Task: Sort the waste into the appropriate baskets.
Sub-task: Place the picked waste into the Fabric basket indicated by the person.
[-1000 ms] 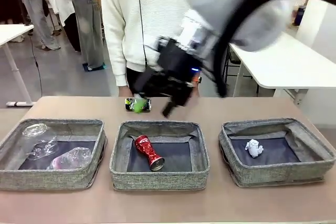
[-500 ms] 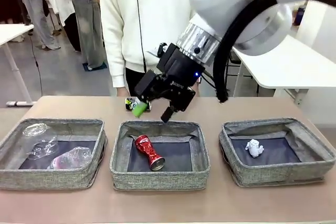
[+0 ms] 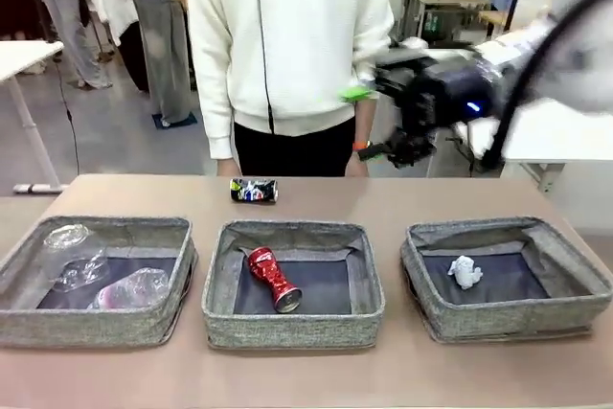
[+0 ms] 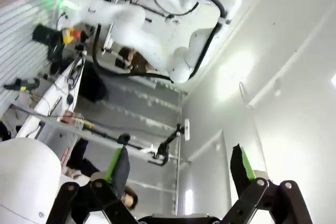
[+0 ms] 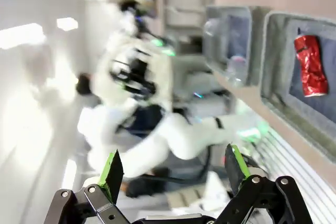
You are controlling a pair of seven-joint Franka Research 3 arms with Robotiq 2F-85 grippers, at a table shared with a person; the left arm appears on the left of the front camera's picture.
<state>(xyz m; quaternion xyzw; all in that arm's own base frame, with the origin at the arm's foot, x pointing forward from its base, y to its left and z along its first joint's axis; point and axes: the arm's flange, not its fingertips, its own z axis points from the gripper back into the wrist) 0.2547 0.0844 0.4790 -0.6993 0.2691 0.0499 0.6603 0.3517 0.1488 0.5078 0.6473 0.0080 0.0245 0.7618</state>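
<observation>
Three grey baskets sit in a row in the front view. The left basket (image 3: 96,325) holds a clear plastic bottle (image 3: 131,288) and a clear cup (image 3: 69,254). A crushed red can (image 3: 273,278) lies in the middle basket (image 3: 292,329), and a white paper wad (image 3: 464,272) in the right basket (image 3: 508,321). Behind the middle basket, a dark printed can (image 3: 253,191) lies on the table. My right gripper (image 3: 364,124) hangs open and empty, high above the table's far edge. The right wrist view has the open right gripper (image 5: 173,167) and the red can (image 5: 311,65). My left gripper (image 4: 180,166) is open, empty and pointing sideways.
A person in a white sweater (image 3: 287,45) stands at the far edge, a hand (image 3: 356,166) close under my right gripper. White tables stand at the right (image 3: 546,136) and far left (image 3: 19,56). Bare tabletop (image 3: 431,200) lies behind and in front of the baskets.
My right gripper has swung up and to the right, away from the dark can and the middle basket's back wall. It stays open and empty. The cans and baskets have not moved.
</observation>
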